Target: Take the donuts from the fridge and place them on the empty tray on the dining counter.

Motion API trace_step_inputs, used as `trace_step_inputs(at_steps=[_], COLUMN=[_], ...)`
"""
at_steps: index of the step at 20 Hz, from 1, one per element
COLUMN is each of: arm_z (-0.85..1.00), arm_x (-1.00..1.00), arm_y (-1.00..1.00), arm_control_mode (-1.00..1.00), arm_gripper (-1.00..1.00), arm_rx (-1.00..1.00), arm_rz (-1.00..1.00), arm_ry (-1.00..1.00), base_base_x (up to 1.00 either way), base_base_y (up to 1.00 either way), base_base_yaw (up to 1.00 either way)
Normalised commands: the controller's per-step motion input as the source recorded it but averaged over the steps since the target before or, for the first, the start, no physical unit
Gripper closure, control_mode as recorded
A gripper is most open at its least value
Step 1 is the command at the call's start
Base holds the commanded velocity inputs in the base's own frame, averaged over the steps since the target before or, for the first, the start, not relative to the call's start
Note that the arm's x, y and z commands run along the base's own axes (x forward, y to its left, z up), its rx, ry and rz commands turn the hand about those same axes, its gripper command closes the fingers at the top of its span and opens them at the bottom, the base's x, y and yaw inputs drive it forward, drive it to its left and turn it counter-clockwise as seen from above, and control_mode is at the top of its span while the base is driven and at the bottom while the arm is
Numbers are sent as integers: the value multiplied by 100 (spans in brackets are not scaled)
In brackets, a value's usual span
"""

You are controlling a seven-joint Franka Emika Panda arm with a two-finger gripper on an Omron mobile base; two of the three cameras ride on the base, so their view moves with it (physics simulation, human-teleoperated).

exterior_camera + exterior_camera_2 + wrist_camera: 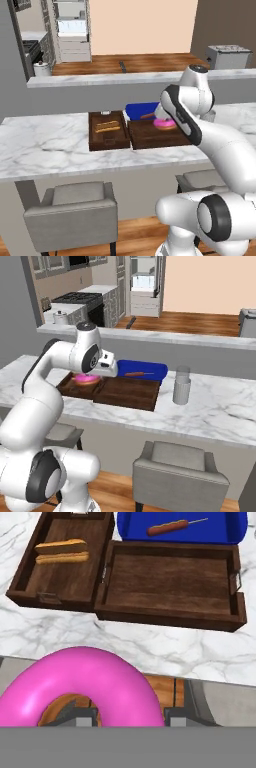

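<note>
White marble dining counter [45, 145] runs across the left base view, backed by a raised grey ledge. On it sit a squarer brown tray [108, 130] holding a hot dog bun, the empty tray [150, 135] just to its right, and a blue tray [140, 110] behind. The pink donut [164, 124] shows beside the arm, over the empty tray's right part. Far back at upper left stands the fridge [72, 30].

From the right base view, the gripper [95, 375] carries the pink donut [86, 378] to the left of the empty tray [127, 392]. A grey cup [181, 386] stands to the right.

Looking along the hand, the fingers are narrowed onto the pink donut [85, 687], gripped through its ring, likely so it hangs steady for lowering. The empty tray [170, 587] lies ahead, with a corn dog [167, 528] in the blue tray.
</note>
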Motion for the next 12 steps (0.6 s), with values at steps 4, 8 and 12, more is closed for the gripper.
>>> trace_step_inputs(at_steps=[4,8,12], arm_z=[-19,-27,-40], arm_x=[28,27,31], arm_y=[0,-1,-4], arm_control_mode=[-100,-100,-100], arm_gripper=[100,100,100], arm_rx=[0,0,0], arm_rz=[1,1,1], arm_ry=[-6,-8,-1], base_base_x=[0,0,0], base_base_y=[0,0,0], base_base_yaw=[0,0,0])
